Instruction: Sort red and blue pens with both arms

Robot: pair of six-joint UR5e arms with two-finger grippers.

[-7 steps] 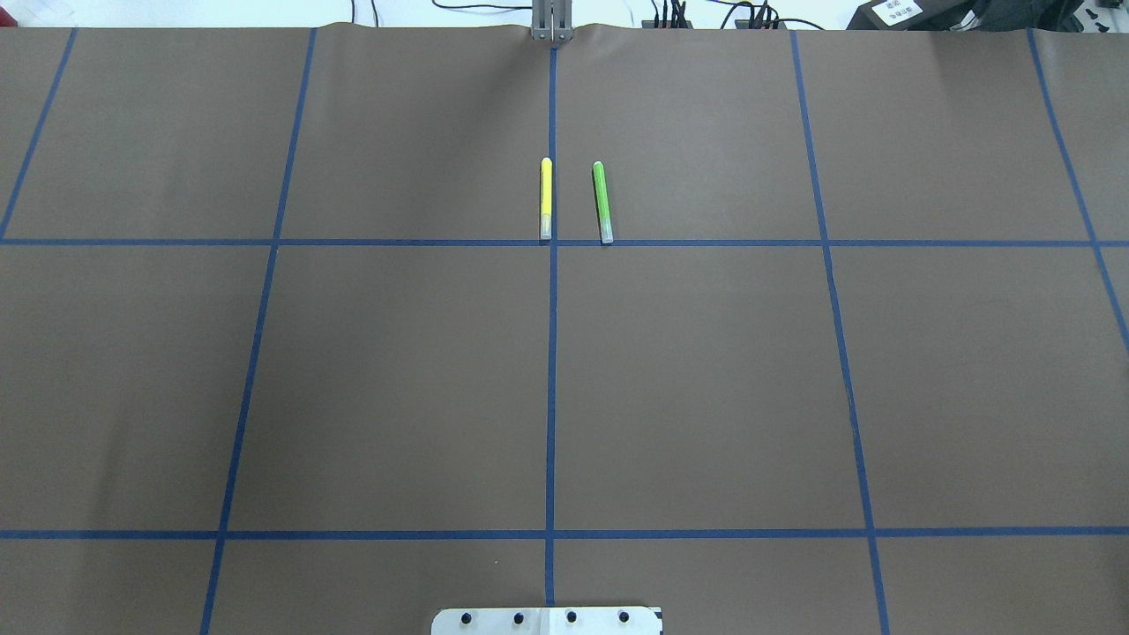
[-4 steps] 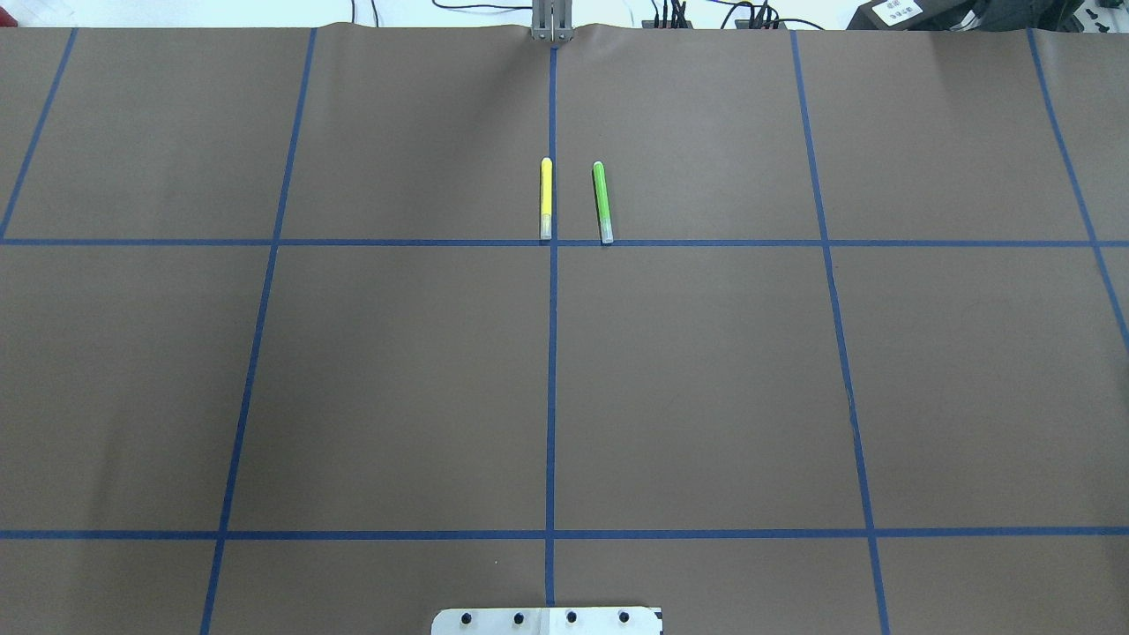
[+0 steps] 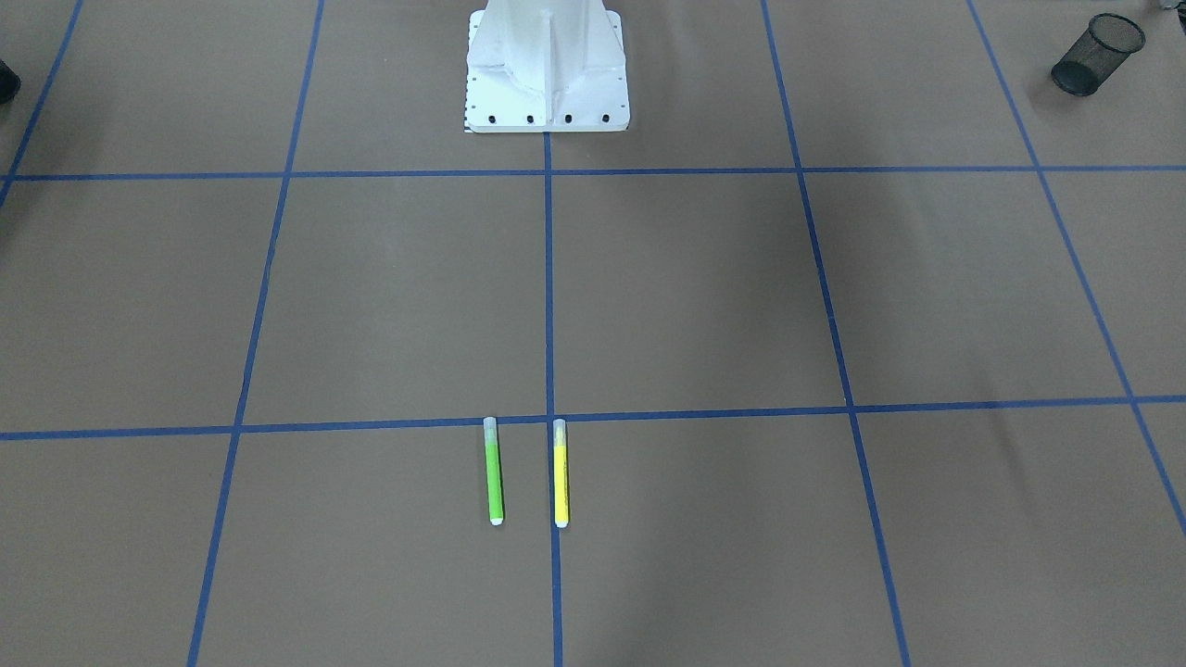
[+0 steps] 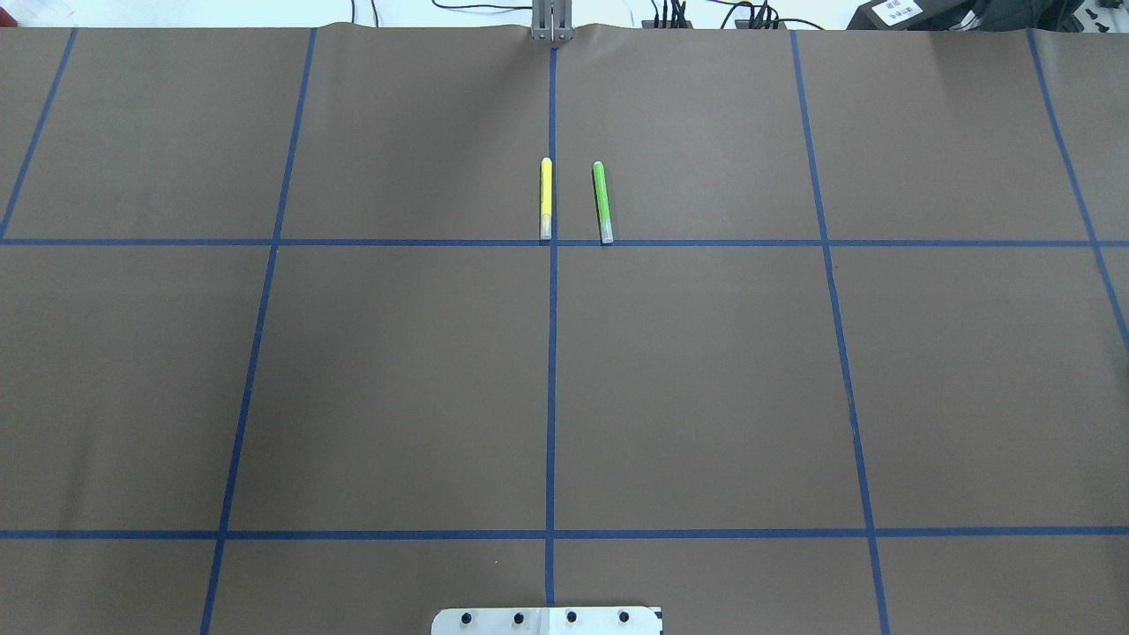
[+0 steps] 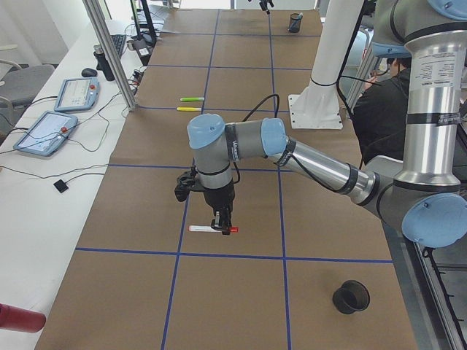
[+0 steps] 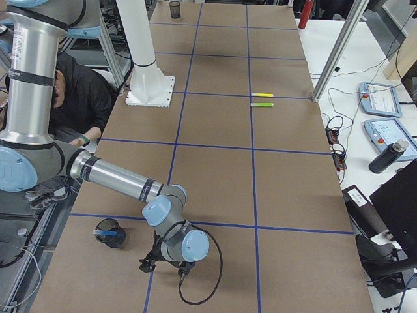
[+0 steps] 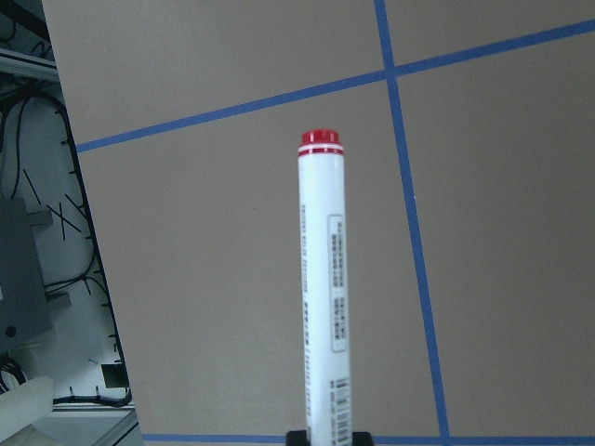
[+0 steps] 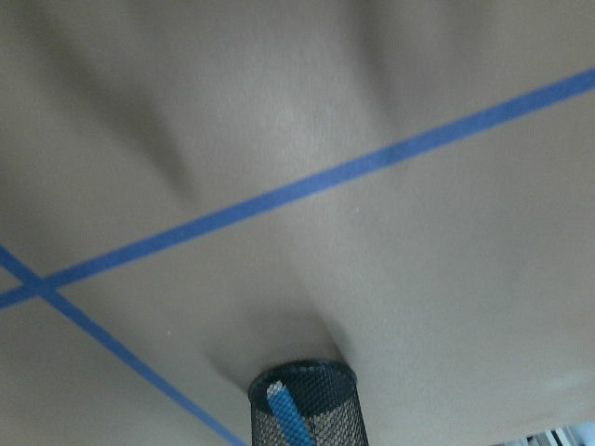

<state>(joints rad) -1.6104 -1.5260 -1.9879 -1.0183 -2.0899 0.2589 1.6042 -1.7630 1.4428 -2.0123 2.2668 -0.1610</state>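
The red pen [image 7: 322, 279], a white barrel with red ends, runs up the middle of the left wrist view from a black part at the bottom edge. In the exterior left view it lies level well above the table as the red pen [image 5: 208, 229], and my left gripper [image 5: 222, 224] is shut on it near its capped end. The blue pen [image 8: 288, 418] stands in a black mesh cup [image 8: 342, 420]. My right gripper [image 6: 151, 263] hovers low beside that cup [image 6: 112, 236]. I cannot tell whether it is open or shut. Neither gripper shows in the overhead view.
A yellow highlighter [image 4: 546, 198] and a green highlighter [image 4: 602, 201] lie side by side at the table's far middle. A second black cup [image 5: 351, 296] stands near my left arm. A person [image 5: 379, 102] sits behind the robot's base [image 3: 547, 65].
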